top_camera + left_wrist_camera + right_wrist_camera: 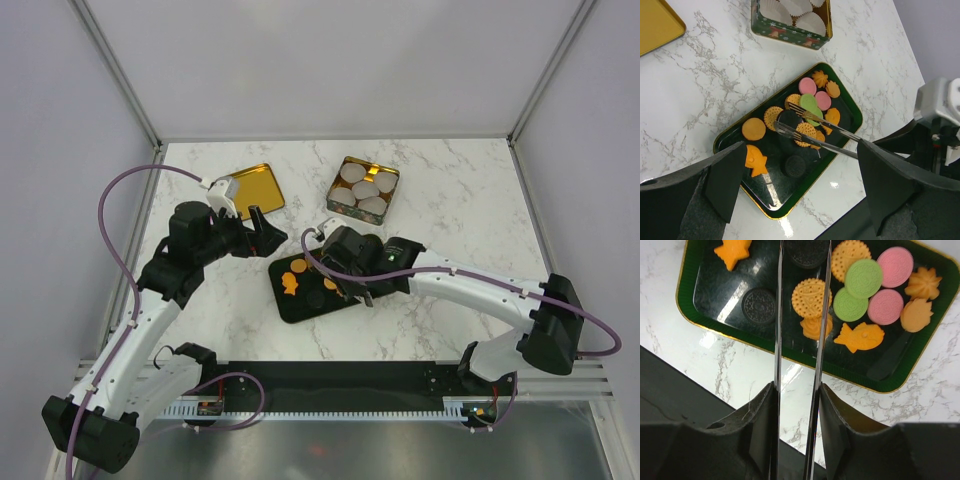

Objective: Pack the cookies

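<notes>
About fifteen cookies (807,86), one dark tray (771,192)

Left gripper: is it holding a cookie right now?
No, the left gripper is wide open and holds nothing; the cookies lie on the tray.

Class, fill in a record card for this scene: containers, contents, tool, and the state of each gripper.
tray: dark green, holds the cookies
cookie colours: orange, pink, green, dark
tin: open, holds liners
lid: gold, left of the tin
tongs: tips either side of a dark cookie
right gripper: shut on the tongs
left gripper: open, holding nothing
</notes>
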Robot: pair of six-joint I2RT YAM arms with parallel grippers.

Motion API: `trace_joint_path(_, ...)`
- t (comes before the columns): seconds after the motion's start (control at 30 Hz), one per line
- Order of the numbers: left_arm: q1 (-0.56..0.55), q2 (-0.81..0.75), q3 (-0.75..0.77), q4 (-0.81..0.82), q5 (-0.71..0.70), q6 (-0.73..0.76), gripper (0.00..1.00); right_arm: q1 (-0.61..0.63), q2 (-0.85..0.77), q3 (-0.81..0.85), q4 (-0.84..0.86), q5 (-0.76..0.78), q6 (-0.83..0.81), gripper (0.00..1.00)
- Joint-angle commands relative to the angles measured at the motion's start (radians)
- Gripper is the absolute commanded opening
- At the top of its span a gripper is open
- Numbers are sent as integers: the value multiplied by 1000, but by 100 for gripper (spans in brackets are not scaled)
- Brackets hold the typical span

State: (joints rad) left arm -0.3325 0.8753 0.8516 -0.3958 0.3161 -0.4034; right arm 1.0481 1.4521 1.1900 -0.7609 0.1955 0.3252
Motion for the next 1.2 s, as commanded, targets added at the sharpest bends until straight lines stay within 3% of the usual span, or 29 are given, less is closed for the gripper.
trace_joint_path(0.0, -2, -2, 35, 6, 3, 6, 99, 4, -44, 97, -11, 83, -2, 32)
trace_joint_path(0.2, -2, -4, 37, 8, 3, 5, 99, -49, -22, 164, -25, 113, -11, 29)
trace_joint_path(0.5, -2, -1, 35, 8, 9, 3, 99, -331, 91, 298, 77, 185, -9, 29)
trace_joint_path(0.7, -5, -2, 35, 8, 8, 3, 98, -436, 269, 419, 118, 139, -14, 28)
trace_joint_path(0.93, -5, -18, 35, 6, -9, 8, 99, -473, 404, 552, 138, 147, -29, 27)
trace_joint_path(1.17, -5, -18, 35, 6, -11, 8, 98, -484, 458, 556, 160, 116, -29, 27)
